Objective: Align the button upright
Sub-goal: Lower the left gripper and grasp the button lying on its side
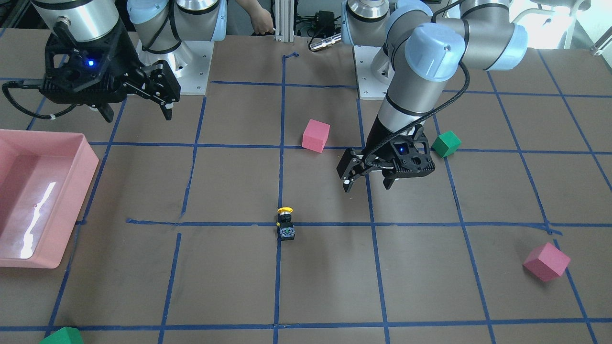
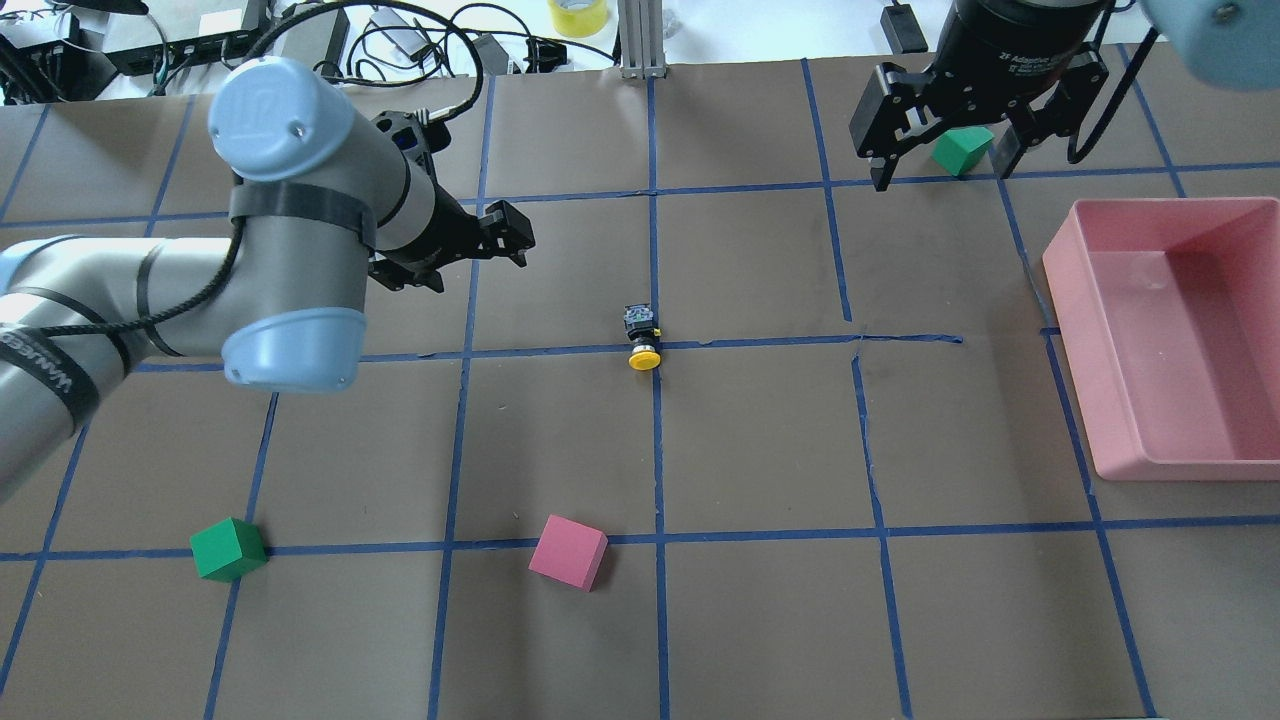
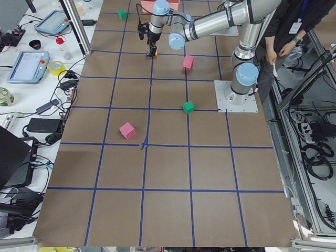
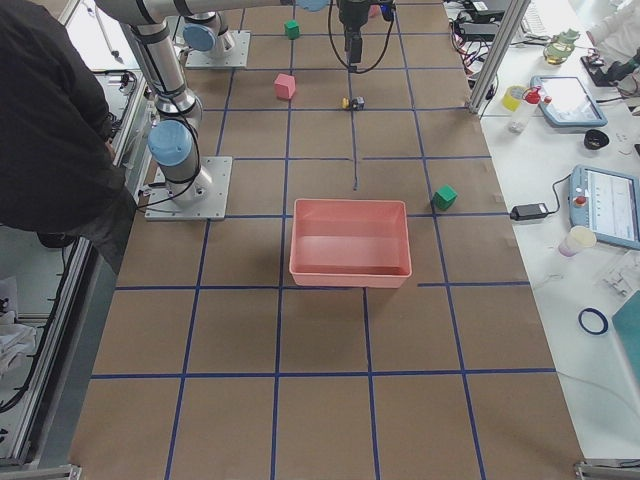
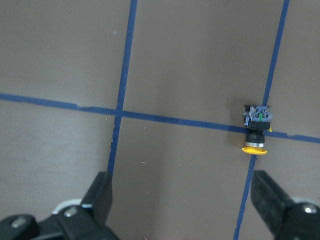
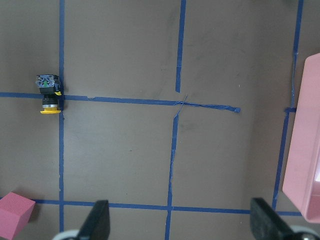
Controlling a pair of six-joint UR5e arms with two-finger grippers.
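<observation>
The button (image 1: 285, 223) lies on its side on a blue tape crossing mid-table, with its yellow cap toward the robot and its terminal end away. It also shows in the overhead view (image 2: 641, 338), the left wrist view (image 5: 255, 131) and the right wrist view (image 6: 48, 95). My left gripper (image 1: 367, 184) is open and empty. It hovers above the table to the button's left in the overhead view (image 2: 478, 270). My right gripper (image 1: 137, 114) is open and empty. It hangs high at the far right, over bare table.
A pink tray (image 2: 1160, 205) stands at the right edge. Pink cubes (image 1: 316, 135) (image 1: 546, 261) and green cubes (image 1: 446, 144) (image 1: 62, 337) are scattered around. Blue tape lines grid the brown table. A person stands beside the robot bases.
</observation>
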